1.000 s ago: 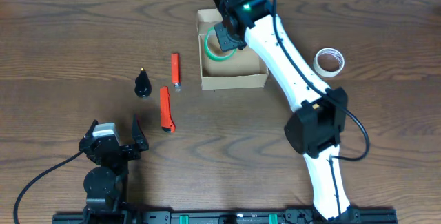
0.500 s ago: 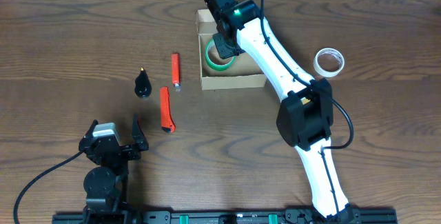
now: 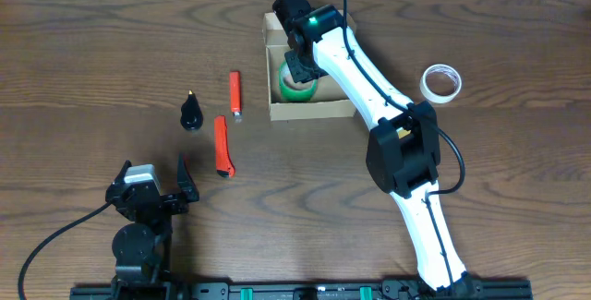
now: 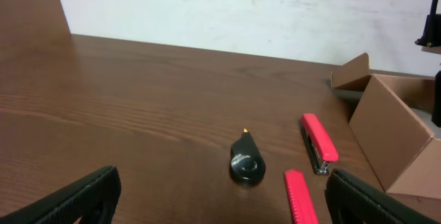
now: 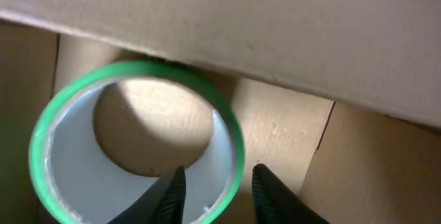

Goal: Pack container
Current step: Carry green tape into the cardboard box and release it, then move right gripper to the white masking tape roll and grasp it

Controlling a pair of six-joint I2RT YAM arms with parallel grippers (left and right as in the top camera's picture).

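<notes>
Brown wooden table [image 3: 92, 42] fills the overhead view; white right arm [image 3: 369, 78] reaches across it to the far side, over the box [image 3: 309, 109]; the box is plain cardboard, open on top, flap standing at its far edge, sits at the far middle of the table, seen from the left wrist at the right edge [image 4: 396, 141]; right gripper [image 3: 300, 63] is down inside the box, narrow, letting go of the wall of the green tape roll [image 3: 297, 92]; right wrist view shows one finger inside the ring and one outside [image 5: 217, 176], roll [image 5: 69, 169] lying on the box floor against a cardboard wall [image 5: 275, 31]; left gripper [image 3: 155, 173] is at the near left, spread wide [image 4: 220, 179], holding nothing; white tape roll [image 3: 440, 83] lies on the table right of the box, apart from it; red stapler [image 3: 235, 93] lies left of the box; second red tool [image 3: 223, 146] just nearer than it; black cone-shaped thing [image 3: 190, 113] left of both, yellow tip
</notes>
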